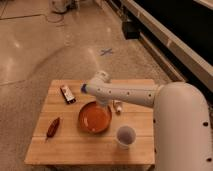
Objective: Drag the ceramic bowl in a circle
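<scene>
1 gripper (pixel 103 103), at ceramic bowl (pixel 94 118) far rim, open, no grasp; risk: bowl's circle strikes nearby cup (pixel 125 136).

My arm (pixel 131 93) was a smooth white tube with a row of small dark dots along its side. It ended in a rounded white joint with a blue patch (pixel 84 88). A bulky white shell (pixel 182 127) sat nearest me. The tool (pixel 103 103) was below that joint, mostly hidden.
</scene>
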{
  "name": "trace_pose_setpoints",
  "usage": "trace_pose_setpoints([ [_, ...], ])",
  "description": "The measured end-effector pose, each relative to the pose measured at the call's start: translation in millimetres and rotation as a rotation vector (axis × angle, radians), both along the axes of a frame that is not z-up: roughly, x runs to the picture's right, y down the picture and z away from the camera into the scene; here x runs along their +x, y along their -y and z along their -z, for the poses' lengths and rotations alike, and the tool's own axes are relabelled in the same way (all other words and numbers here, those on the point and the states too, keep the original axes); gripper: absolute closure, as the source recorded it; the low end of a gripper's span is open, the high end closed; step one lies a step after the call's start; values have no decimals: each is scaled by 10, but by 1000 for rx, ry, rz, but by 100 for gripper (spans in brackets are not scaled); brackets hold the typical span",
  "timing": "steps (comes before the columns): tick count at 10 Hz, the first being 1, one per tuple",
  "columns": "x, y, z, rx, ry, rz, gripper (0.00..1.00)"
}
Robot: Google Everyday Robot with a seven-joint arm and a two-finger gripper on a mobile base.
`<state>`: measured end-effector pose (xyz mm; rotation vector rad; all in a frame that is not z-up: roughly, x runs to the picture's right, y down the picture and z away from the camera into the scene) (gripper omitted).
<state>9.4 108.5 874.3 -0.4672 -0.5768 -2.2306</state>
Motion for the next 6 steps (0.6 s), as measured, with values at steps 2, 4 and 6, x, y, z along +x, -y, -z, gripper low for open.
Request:
trace_pose_setpoints([
  [2, 13, 20, 37, -9, 5, -6, 20],
  [4, 13, 37, 102, -29, 23, -22, 20],
  [6, -20, 37, 209, -72, 63, -66, 20],
])
